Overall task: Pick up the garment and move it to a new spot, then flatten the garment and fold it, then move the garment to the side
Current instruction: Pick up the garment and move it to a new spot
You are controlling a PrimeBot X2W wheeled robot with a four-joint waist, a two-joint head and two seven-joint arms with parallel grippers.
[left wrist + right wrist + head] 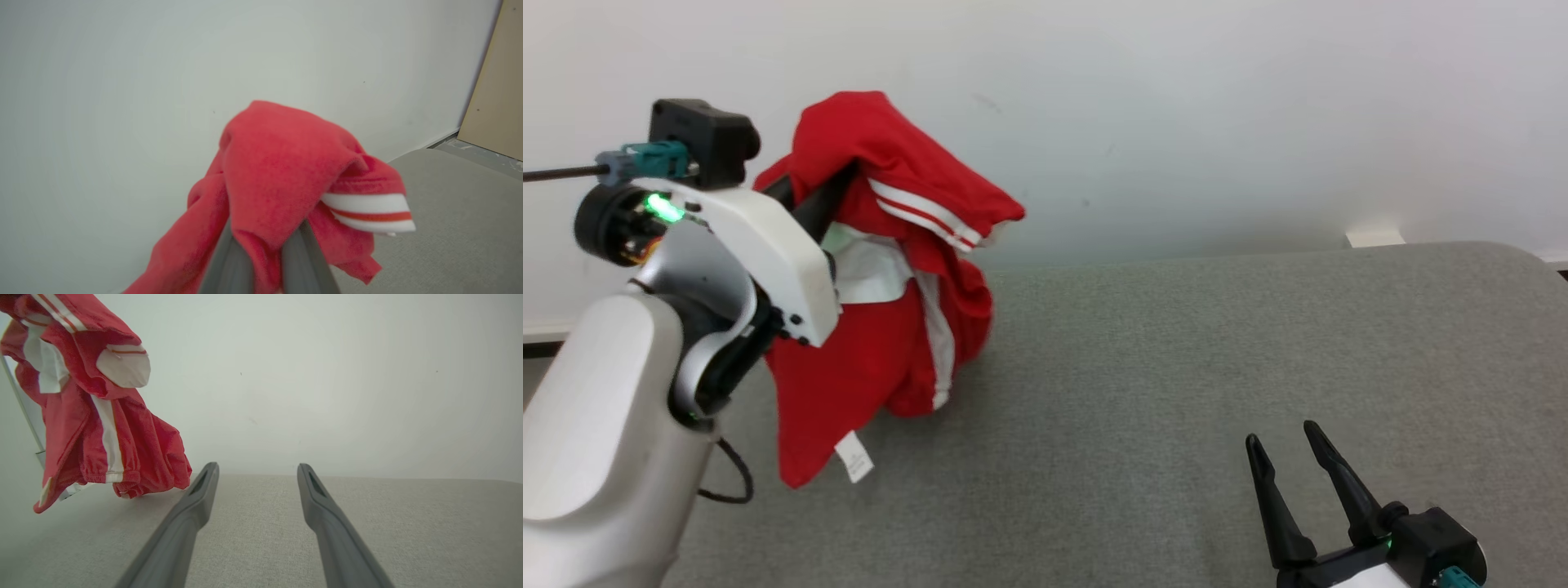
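Your left gripper (261,241) is clamped on the red striped garment (882,359), which hangs bunched over the grey table (1176,367). Your right gripper (1282,434) stands spread apart, empty. A shallow pinch could slip mid-move.

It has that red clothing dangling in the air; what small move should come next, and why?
Probably swing the left tool toward the middle of the grey table and lower it: it is shut on the red garment, which hangs bunched over the table's left part, while the right tool sits open, holding nothing.
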